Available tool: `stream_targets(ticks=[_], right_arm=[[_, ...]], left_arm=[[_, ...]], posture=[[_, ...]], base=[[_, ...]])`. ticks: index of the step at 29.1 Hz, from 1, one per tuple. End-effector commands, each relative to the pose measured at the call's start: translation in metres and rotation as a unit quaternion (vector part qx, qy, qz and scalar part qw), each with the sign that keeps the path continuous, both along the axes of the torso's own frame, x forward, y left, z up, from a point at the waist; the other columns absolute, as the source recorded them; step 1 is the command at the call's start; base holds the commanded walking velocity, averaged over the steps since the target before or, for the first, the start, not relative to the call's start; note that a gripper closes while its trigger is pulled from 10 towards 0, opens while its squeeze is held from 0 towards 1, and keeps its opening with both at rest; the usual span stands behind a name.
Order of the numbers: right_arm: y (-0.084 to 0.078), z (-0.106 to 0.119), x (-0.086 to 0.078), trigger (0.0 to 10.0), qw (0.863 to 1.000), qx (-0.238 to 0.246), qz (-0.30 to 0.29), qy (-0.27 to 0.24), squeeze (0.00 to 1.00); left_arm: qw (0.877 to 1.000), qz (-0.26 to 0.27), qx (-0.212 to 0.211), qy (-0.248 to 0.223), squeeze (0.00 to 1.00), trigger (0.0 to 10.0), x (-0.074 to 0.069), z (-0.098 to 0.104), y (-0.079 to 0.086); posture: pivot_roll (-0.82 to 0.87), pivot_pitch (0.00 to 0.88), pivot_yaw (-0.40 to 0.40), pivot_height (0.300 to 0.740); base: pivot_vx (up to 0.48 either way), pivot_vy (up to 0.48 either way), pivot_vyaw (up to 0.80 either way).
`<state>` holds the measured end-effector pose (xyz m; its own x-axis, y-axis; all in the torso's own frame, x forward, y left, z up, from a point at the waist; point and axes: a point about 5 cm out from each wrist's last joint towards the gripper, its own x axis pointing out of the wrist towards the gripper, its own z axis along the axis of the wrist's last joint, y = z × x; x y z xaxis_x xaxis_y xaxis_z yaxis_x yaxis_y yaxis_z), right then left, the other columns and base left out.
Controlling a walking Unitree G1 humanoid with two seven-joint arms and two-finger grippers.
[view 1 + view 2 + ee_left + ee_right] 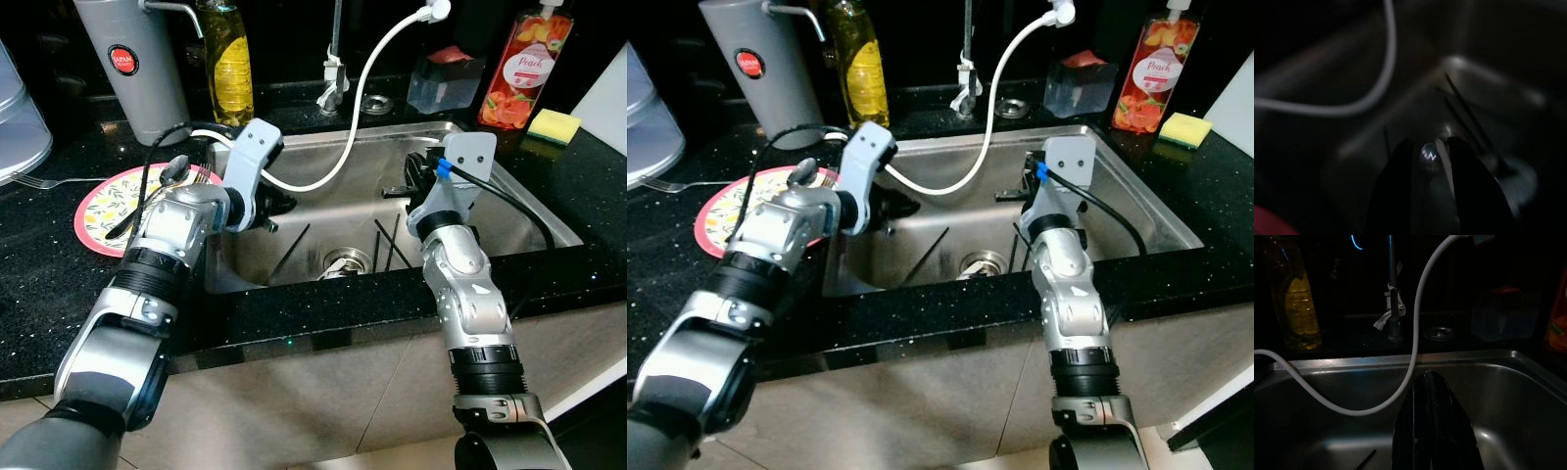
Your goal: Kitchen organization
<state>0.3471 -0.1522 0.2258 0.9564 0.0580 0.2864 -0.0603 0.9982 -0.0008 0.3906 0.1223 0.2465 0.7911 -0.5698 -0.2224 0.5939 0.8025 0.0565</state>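
On the black speckled surface behind the sink stand a grey canister, a yellow oil bottle and a peach soap bottle, with a yellow sponge just beside it; a white hose loops down

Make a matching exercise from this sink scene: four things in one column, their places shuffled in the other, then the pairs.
Things:
1. yellow sponge
2. floral plate
3. white hose
4. oil bottle

Places:
A. on the counter left of the sink
B. on the counter at the sink's right back corner
C. drooping into the basin
D. beside the grey thermos jug

Pairs: 1-B, 2-A, 3-C, 4-D
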Motion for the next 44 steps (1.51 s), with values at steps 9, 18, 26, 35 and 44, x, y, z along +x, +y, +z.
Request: stream_targets(ticks=[9,18,26,35,44], right_arm=[[0.001,-0.001,-0.001,10.0,1.000,0.000,0.003,0.004,0.00],[0.028,0.011,-0.009,10.0,0.984,-0.104,0.140,0.038,0.00],[0.054,0.016,-0.035,10.0,0.946,-0.125,0.296,0.042,0.00],[0.042,0.025,-0.029,10.0,0.961,-0.115,0.248,0.042,0.00],[0.030,0.029,-0.027,10.0,0.969,-0.108,0.220,0.043,0.00]], left_arm=[[0.998,0.050,0.036,-0.026,0.00,10.0,-0.013,0.024,0.031],[0.997,0.057,0.045,0.038,0.00,10.0,-0.036,0.007,0.057],[0.995,0.074,0.046,0.040,0.00,10.0,-0.046,0.012,0.070],[0.994,0.062,0.068,0.051,0.00,10.0,-0.054,0.003,0.075],[0.987,0.114,0.095,0.060,0.00,10.0,-0.049,0.002,0.111]], posture=[[0.07,0.000,0.032,0.740],[0.08,0.000,0.027,0.740],[0.09,0.000,0.033,0.740],[0.08,0.000,0.038,0.740],[0.08,0.000,0.044,0.740]], base=[[0.000,0.000,0.00],[0.000,0.000,0.00],[0.000,0.000,0.00],[0.000,0.000,0.00],[0.000,0.000,0.00]])
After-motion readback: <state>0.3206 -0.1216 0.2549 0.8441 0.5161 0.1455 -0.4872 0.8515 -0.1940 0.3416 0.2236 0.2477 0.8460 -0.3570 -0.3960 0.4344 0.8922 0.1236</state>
